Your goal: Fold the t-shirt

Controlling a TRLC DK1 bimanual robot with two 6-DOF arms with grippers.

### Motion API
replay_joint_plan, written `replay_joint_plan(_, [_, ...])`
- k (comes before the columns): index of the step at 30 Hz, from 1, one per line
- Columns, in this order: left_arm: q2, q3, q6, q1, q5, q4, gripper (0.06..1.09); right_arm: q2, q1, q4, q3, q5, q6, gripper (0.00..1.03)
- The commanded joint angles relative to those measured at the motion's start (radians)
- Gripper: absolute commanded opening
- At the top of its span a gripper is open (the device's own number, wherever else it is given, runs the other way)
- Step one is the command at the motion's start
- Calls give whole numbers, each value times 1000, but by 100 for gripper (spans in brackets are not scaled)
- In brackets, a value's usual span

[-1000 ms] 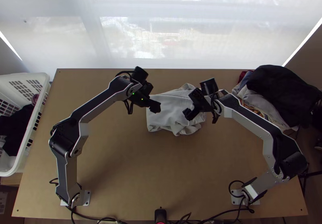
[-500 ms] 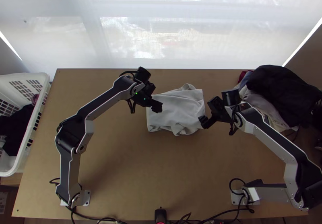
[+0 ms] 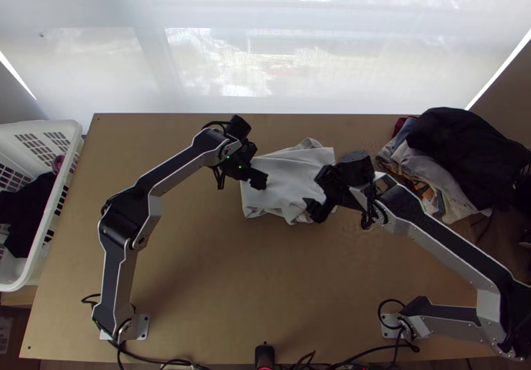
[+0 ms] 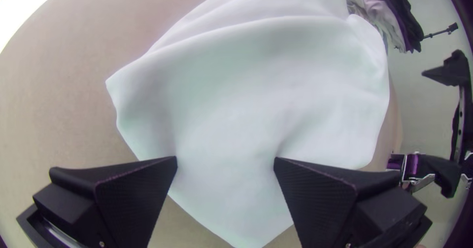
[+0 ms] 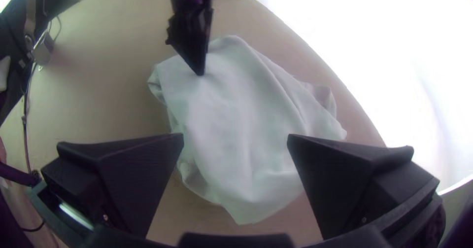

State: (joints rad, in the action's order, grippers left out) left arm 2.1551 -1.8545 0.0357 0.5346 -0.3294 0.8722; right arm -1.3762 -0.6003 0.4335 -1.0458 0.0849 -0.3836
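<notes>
The right tool (image 3: pixel 312 211) has its black fingers (image 5: pixel 133 179) set wide apart over the rumpled white t-shirt (image 5: pixel 236 129) on the counter (image 5: pixel 103 95). The left tool (image 3: pixel 260 180) touches the fabric near one edge.

White t-shirt (image 3: pixel 292 175), folded into compact bundle, edges rumpled, top layer fairly smooth, on table (image 3: pixel 219 270).

T-shirt (image 3: pixel 285 177) — plain white, tan table (image 3: pixel 219 270), white basket (image 3: pixel 59 200), black garment (image 3: pixel 464 147)
</notes>
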Motion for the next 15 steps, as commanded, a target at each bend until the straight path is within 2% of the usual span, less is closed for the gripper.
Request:
replay_joint_plan(1, [11,6,-5,2,18,4,102,-38,-208,-127,58,-116,-112,98])
replay_joint_plan(6, [15,20,-5,1,27,4,102,-69,-285,-384,176,-200,-228,98])
replay_joint_plan(9, [19,21,-5,1,29,4,102,-98,-299,-533,231,-218,-285,98])
replay_joint_plan(15, [23,20,-5,2,32,-4,102,-179,-305,-578,234,-218,-302,98])
